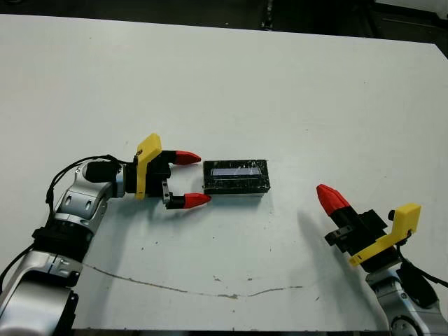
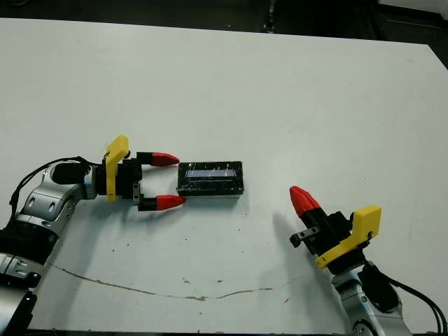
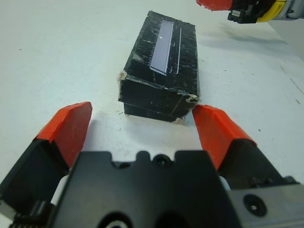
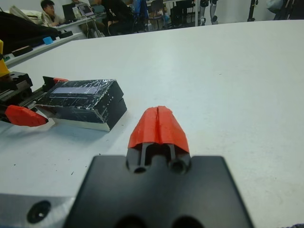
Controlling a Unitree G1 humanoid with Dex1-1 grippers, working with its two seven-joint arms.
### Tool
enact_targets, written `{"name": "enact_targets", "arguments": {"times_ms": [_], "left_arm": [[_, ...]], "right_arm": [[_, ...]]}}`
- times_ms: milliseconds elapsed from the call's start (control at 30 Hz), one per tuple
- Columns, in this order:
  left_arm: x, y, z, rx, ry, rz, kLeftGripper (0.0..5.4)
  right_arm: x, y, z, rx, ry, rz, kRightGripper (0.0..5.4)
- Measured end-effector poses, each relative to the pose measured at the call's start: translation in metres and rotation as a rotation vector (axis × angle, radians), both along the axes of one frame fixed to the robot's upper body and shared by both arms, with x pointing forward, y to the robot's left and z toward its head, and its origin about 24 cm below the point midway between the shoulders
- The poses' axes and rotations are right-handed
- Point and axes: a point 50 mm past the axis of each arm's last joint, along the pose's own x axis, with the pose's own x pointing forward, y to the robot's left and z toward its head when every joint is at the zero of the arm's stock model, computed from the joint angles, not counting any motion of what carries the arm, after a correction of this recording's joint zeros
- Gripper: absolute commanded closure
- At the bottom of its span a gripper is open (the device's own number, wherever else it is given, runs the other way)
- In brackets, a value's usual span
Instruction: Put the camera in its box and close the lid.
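The glossy black lid [image 1: 236, 171], with a pale stripe along its top, lies on the box [image 3: 149, 113] in the middle of the table. Only a thin lower edge of the box shows beneath it. The camera is hidden in every view. My left gripper [image 1: 203, 178] is open just left of the box's short end, one red fingertip level with each corner, neither touching it. My right gripper [image 1: 324, 192] is shut with nothing in it. It sits to the right of the box and nearer the table's front, pointing toward the box.
A thin dark scratch line [image 1: 175, 287] runs across the white table [image 1: 231, 84] near its front edge. Beyond the far edge, people [image 4: 47, 9] sit at desks with dark equipment in the right wrist view.
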Motion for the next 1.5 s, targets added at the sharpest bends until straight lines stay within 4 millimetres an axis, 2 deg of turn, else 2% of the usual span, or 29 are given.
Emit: {"name": "enact_targets", "arguments": {"times_ms": [333, 533, 633, 833, 933, 1033, 1133, 1233, 1333, 1500], "left_arm": [[-0.001, 0.002, 0.000, 0.009, 0.014, -0.024, 0.02], [-0.005, 0.021, 0.012, 0.082, -0.004, -0.061, 0.02], [-0.006, 0.033, 0.023, 0.124, -0.068, -0.081, 0.02], [-0.016, 0.061, 0.068, 0.294, -0.192, -0.137, 0.02], [-0.019, 0.075, 0.082, 0.348, -0.218, -0.117, 0.02], [-0.021, 0.084, 0.098, 0.371, -0.251, -0.030, 0.02], [-0.023, 0.089, 0.117, 0.258, -0.378, 0.204, 0.09], [-0.024, 0.080, 0.121, 0.036, -0.481, 0.425, 0.43], [-0.030, 0.051, 0.108, -0.253, -0.513, 0.575, 0.90], [-0.043, 0.002, 0.099, -0.424, -0.484, 0.554, 1.62]], "right_arm": [[0.000, 0.000, -0.002, 0.003, 0.007, 0.013, 5.40], [0.000, 0.000, -0.003, 0.003, 0.002, 0.025, 5.40], [0.000, -0.001, -0.004, 0.003, -0.003, 0.027, 5.40], [0.000, -0.001, -0.004, 0.002, -0.002, 0.025, 5.40], [0.000, -0.001, -0.004, 0.002, -0.002, 0.022, 5.40], [0.000, 0.000, -0.003, 0.003, -0.003, 0.024, 5.40], [0.000, 0.000, -0.003, 0.003, -0.003, 0.025, 5.40], [0.000, 0.001, -0.003, 0.004, -0.005, 0.025, 5.40], [0.000, 0.001, -0.002, 0.003, -0.009, 0.025, 5.40], [0.000, 0.001, -0.002, 0.003, -0.008, 0.014, 5.40]]}}
